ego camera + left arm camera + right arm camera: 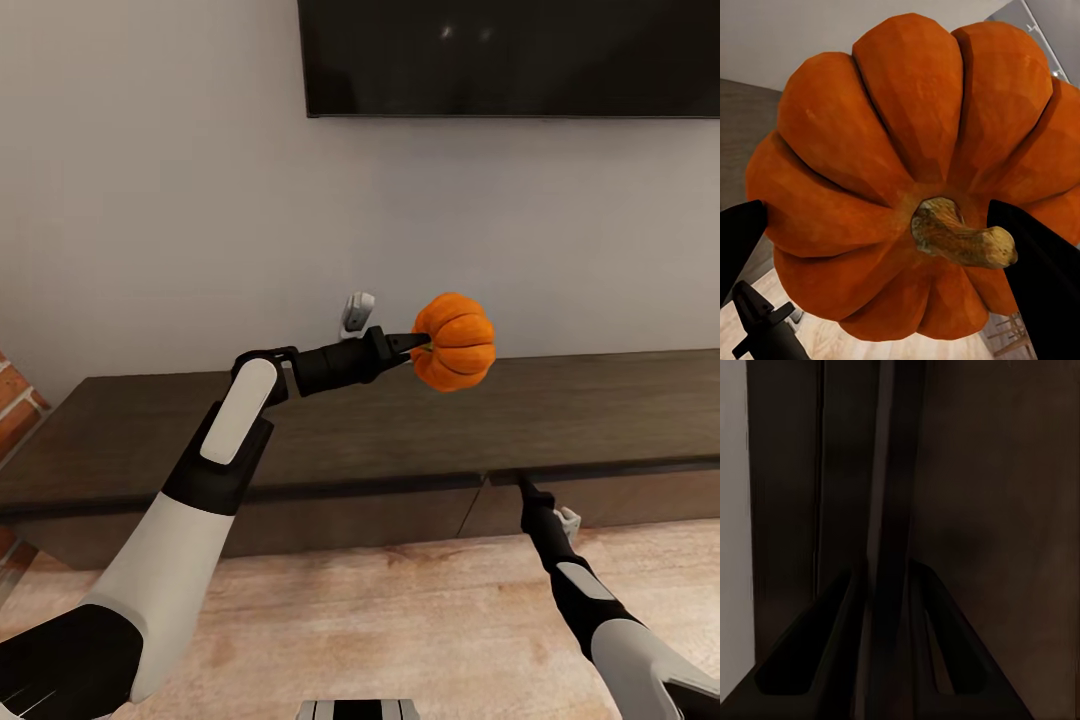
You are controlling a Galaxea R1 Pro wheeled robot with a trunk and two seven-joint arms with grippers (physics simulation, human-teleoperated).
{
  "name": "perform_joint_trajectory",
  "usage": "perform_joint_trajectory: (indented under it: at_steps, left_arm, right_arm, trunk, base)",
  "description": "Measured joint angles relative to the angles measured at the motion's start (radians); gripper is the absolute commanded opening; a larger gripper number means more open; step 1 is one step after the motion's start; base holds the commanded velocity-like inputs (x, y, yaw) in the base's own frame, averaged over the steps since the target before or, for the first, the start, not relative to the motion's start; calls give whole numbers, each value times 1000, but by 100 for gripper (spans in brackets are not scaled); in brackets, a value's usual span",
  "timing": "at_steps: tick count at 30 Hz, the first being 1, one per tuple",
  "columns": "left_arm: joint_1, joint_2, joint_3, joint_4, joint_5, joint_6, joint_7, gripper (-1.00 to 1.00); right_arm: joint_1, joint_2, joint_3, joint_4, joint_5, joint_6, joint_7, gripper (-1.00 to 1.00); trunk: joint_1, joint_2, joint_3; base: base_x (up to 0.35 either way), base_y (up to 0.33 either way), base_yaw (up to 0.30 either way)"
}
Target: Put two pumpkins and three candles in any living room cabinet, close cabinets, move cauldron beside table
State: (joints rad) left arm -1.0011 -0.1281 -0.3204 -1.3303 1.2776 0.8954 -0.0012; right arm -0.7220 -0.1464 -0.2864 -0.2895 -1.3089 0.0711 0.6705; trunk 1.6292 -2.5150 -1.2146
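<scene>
In the head view we hold one pumpkin (455,341) in the left tool (418,345), just above the middle of the frame, raised clear over the top of the cabinet (600,400). In the left wrist view the two dark fingers (1039,277) sit either side of the pumpkin's (907,172) stem end, clamped on it, with the pale curled stem (960,236) between them.

The cabinet runs as a long dark-brown band across the middle of the head view, its front edge forming a lip over the drawer fronts. A narrow vertical gap between two drawer fronts sits just right of centre. Our right tool (522,484) reaches up from the lower right to the underside of that lip, its tip touching or very near the edge; in the right wrist view its fingers (945,652) lie close to dark wood, and we cannot tell whether they are apart or gripping.

Open room: bare grey wall (150,200) behind and above the pumpkin, and light plank floor (400,620) along the bottom of the frame. The black TV (510,55) hangs at upper right, well above. Brick (15,405) shows at the left edge, beside the cabinet's end.
</scene>
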Motion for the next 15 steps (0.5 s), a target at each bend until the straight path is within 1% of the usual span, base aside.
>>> perform_joint_trajectory:
  at_steps: [1, 3, 6, 15]
  left_arm:
    - [0, 0, 0, 0, 0, 0, 0, -100]
    - [0, 0, 0, 0, 0, 0, -1, -100]
    - [0, 1, 0, 0, 0, 0, -1, -100]
    - [0, 9, 0, 1, 0, -1, 0, -100]
  right_arm:
    - [0, 1, -4, 0, 22, -17, 1, -100]
    - [0, 1, -8, -1, 46, -34, 2, -100]
    - [0, 2, -10, -1, 59, -43, 2, -100]
    - [0, 2, -10, -1, 66, -49, 2, -100]
  trunk:
    - [0, 0, 0]
    - [0, 0, 0]
    - [0, 0, 0]
    - [0, 0, 0]
  base:
    - [0, 0, 0]
    - [0, 0, 0]
    - [0, 0, 0]
    - [-9, 0, 0]
